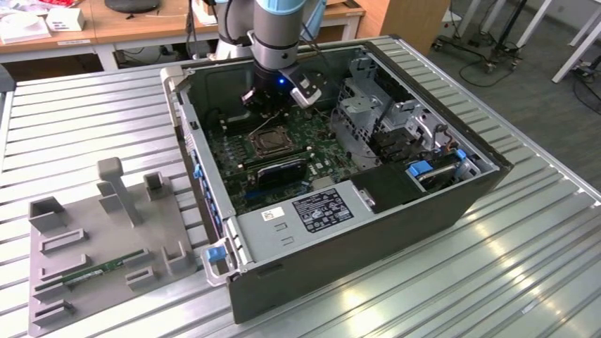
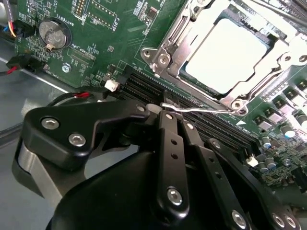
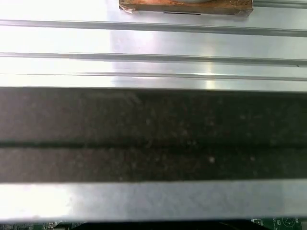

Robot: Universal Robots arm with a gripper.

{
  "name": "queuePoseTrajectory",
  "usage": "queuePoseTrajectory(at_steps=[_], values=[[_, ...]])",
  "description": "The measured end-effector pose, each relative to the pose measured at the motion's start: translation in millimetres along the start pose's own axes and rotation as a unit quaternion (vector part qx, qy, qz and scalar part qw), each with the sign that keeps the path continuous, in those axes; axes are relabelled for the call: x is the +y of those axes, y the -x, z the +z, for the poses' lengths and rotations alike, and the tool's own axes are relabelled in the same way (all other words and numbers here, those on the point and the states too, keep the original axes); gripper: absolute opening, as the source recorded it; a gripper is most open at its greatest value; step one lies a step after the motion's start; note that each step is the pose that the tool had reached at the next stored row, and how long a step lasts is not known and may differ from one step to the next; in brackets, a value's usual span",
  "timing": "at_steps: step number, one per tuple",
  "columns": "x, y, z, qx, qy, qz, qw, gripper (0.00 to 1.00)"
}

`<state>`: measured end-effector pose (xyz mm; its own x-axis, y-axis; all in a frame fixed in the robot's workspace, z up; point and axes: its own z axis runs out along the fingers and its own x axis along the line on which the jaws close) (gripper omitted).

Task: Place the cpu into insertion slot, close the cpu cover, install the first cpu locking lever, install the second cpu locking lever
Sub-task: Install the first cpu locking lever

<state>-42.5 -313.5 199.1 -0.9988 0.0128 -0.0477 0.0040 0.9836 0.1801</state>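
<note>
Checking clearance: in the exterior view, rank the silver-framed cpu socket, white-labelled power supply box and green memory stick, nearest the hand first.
1. Silver-framed cpu socket, on the motherboard by the hand.
2. White-labelled power supply box, farther along the dark case.
3. Green memory stick, out on the grey tray.

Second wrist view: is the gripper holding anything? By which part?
Cannot tell. The gripper sits at the hooked free end of a thin locking lever beside the cpu cover, but its own body hides whether it clamps that end.
</note>
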Motion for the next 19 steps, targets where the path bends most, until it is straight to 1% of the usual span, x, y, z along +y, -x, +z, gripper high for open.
queuePoseTrajectory(at_steps=[3,9,14,19], values=[[0.1,0.0,-0.7,0.0001,-0.0003,0.000,1.00000,0.11],[2.5,0.7,-13.7,0.0000,0.0000,0.000,1.00000,0.11],[4.1,1.0,-22.1,0.0000,0.0026,0.000,1.00000,0.11],[5.8,1.5,-31.9,0.0000,0.0069,0.000,0.99998,0.11]])
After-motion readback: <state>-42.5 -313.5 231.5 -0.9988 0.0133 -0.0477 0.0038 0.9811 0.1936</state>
